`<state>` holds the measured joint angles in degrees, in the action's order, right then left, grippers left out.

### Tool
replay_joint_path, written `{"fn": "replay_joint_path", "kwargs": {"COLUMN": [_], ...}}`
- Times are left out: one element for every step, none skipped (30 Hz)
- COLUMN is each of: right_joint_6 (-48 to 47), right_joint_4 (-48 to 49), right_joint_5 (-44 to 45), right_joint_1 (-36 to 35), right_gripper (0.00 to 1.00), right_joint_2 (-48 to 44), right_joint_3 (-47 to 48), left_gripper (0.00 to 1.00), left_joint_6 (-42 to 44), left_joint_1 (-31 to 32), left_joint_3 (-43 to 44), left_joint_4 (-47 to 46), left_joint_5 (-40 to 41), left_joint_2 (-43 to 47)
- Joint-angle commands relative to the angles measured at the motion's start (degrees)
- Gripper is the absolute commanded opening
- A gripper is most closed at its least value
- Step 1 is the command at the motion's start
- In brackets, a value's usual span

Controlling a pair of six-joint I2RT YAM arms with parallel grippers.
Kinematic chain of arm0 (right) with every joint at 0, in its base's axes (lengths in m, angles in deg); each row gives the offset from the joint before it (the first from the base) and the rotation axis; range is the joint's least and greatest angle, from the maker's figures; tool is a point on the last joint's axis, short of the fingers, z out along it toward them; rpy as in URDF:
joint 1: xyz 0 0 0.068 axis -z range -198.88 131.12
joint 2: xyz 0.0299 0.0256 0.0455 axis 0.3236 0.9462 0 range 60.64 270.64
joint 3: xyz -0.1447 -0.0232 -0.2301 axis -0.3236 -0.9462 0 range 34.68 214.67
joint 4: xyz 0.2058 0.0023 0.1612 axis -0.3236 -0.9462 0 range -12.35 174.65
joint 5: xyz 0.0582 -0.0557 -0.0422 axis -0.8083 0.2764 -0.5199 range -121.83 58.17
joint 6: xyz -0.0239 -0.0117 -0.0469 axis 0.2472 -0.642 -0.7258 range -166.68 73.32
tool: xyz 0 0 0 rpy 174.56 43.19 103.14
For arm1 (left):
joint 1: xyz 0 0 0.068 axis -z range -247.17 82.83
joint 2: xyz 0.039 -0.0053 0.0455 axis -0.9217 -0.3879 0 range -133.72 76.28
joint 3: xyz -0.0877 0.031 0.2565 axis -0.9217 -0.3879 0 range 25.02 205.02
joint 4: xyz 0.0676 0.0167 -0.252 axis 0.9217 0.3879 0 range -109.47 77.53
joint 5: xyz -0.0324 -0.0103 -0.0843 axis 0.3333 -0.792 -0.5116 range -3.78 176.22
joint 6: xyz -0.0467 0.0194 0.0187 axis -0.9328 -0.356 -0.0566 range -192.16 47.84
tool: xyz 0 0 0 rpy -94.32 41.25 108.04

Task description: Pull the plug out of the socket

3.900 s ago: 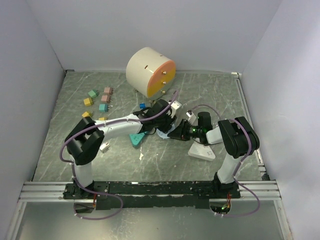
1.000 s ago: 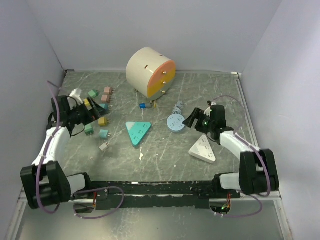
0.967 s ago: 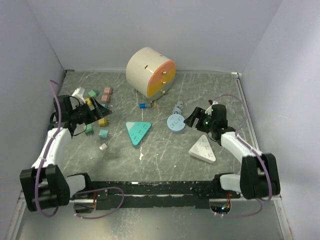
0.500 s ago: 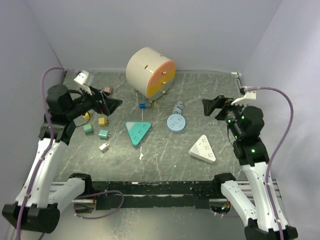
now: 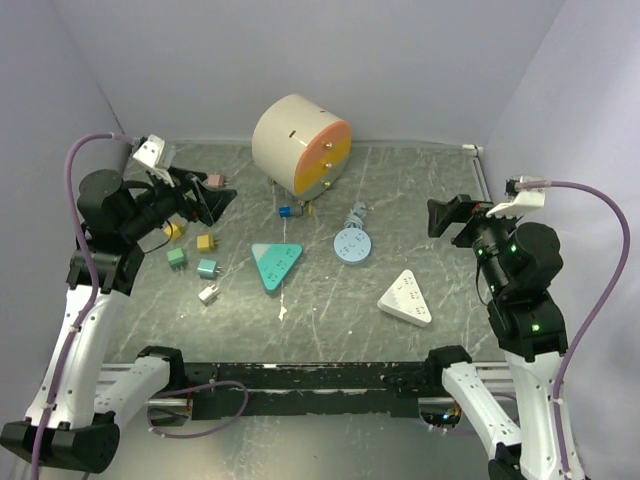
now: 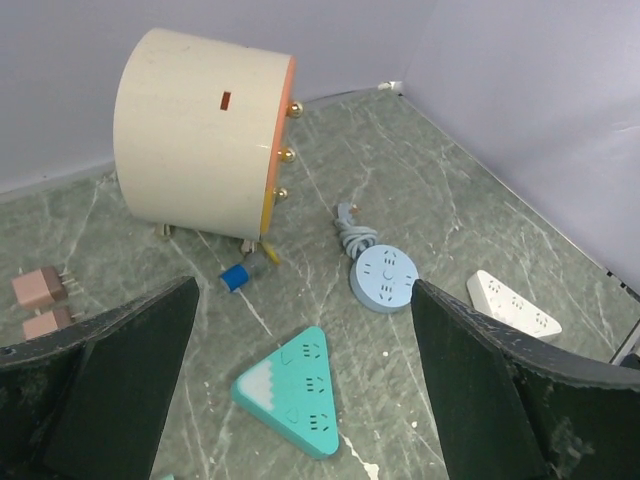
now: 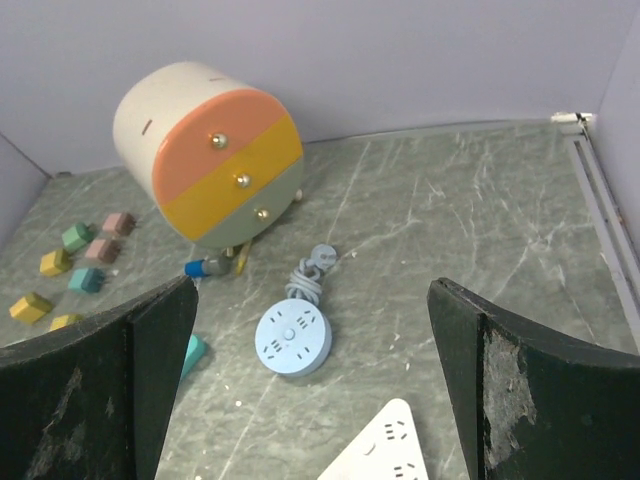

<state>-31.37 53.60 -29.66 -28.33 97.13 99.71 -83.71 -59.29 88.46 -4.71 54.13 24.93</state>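
A round blue socket (image 5: 350, 245) lies mid-table with its coiled cord (image 5: 357, 215) behind it; its face shows only bare slots (image 7: 293, 339). A teal triangular socket (image 5: 276, 264) and a white triangular socket (image 5: 406, 298) lie beside it, also with bare faces. Several loose coloured plugs (image 5: 207, 242) sit at the left. My left gripper (image 5: 205, 200) hangs open, high above those plugs, holding nothing (image 6: 302, 285). My right gripper (image 5: 450, 215) is raised at the right, open and empty (image 7: 312, 283).
A cream drum (image 5: 300, 145) with an orange and yellow face stands at the back. A small blue plug (image 5: 285, 212) lies at its foot. Pink plugs (image 6: 40, 287) lie far left. Grey walls close in the table on three sides.
Both arms have lifted off the table and drawn back to their own sides. The right jaws have spread wider. The round blue socket has moved a little back and to the right; the other sockets and the plugs have stayed put.
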Motion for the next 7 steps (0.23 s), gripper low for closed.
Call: {"fn": "replay_joint_path", "kwargs": {"right_joint_6": [-0.9,-0.6,0.0,0.3,0.2,0.0,0.1], "right_joint_4": [-2.2,-2.1,-1.7,-1.3,-1.3,-1.1,-0.4], "right_joint_5": [1.6,2.0,3.5,3.6,4.0,4.0,3.6], "right_joint_1": [-0.3,-0.3,-0.3,-0.3,-0.3,-0.3,-0.3], "right_gripper": [1.00,1.00,1.00,1.00,1.00,1.00,1.00], "right_joint_2": [1.4,1.5,1.6,1.8,2.0,1.8,1.4], "right_joint_3": [-0.5,-0.8,-1.5,-2.3,-2.6,-2.7,-3.0], "left_gripper": [1.00,1.00,0.99,0.99,0.99,0.99,0.99], "left_joint_6": [0.0,-0.3,-0.5,-0.6,-0.2,0.0,0.3], "left_joint_1": [0.3,0.3,0.3,0.3,0.3,0.3,0.3], "left_joint_3": [-1.0,-1.7,-2.3,-2.5,-2.3,-2.0,-1.7], "left_joint_4": [-1.3,-2.2,-2.7,-2.6,-2.1,-1.5,-1.1], "left_joint_5": [1.7,2.3,2.6,3.3,3.8,3.8,3.9], "left_joint_2": [1.6,2.0,2.4,2.5,2.6,2.5,2.4]}}
